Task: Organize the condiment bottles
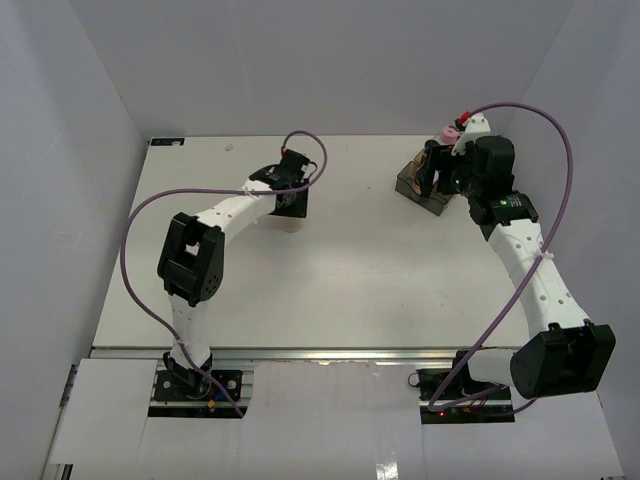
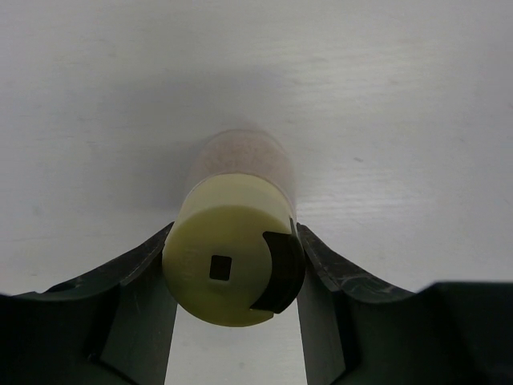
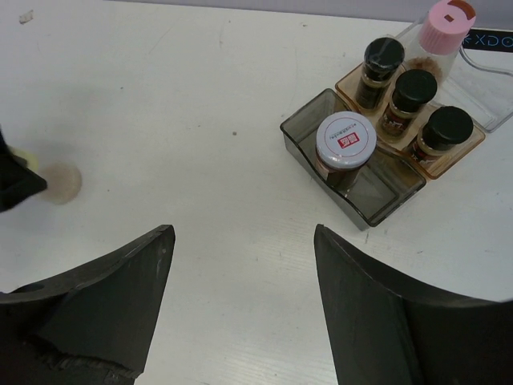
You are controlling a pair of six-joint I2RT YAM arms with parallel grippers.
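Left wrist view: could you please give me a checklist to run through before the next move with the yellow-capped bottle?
1. Left jaws flank the yellow-capped bottle at its cap: ok.
2. Grip firm enough to lift: cannot tell.
3. Bottle upright on the table: ok.
4. Room in the dark tray beside the white-capped jar: ok.
5. Right arm clear of that tray: not ok, hangs over it.
6. Right jaws open, empty: ok.

Lone bottle (image 2: 240, 172) far-centre on table (image 1: 350, 290), between L gripper (image 2: 232, 245) fingers. Tray (image 3: 300, 140) far right w/ one jar (image 3: 345, 140) inside; three bottles (image 3: 416, 90) in row just far-right of it; tall bottle (image 3: 441, 32) beyond.
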